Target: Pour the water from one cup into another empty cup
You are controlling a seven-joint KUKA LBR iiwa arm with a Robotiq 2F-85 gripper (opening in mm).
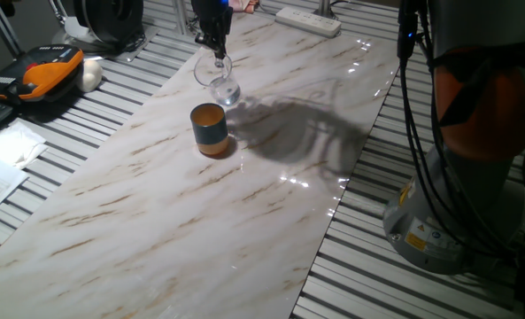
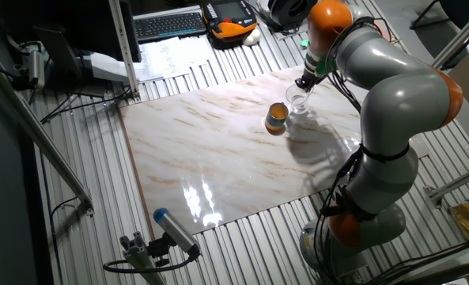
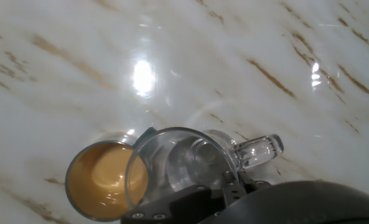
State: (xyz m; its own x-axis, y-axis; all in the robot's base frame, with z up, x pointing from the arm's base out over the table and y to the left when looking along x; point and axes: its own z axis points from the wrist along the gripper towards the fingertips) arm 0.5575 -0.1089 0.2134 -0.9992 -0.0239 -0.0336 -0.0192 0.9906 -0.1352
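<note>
My gripper (image 1: 216, 53) is shut on the rim of the clear glass cup (image 1: 220, 81), at the far end of the marble board (image 1: 156, 221). In the hand view the glass cup (image 3: 184, 165) lies just under the dark fingers (image 3: 196, 202), with its small handle (image 3: 259, 151) pointing right. Its mouth overlaps the rim of the blue-grey and orange cup (image 3: 103, 180), which stands upright to its left. This cup (image 1: 210, 129) stands on the board just in front of the glass. The other fixed view shows both the glass (image 2: 297, 101) and the cup (image 2: 277, 118). I cannot make out the water.
A white power strip (image 1: 308, 19) lies behind the board. An orange and black device (image 1: 45, 71) and papers (image 1: 1, 155) lie at the left on the slatted table. The arm's base (image 1: 457, 177) stands at the right. A keyboard (image 2: 167, 24) lies at the far side.
</note>
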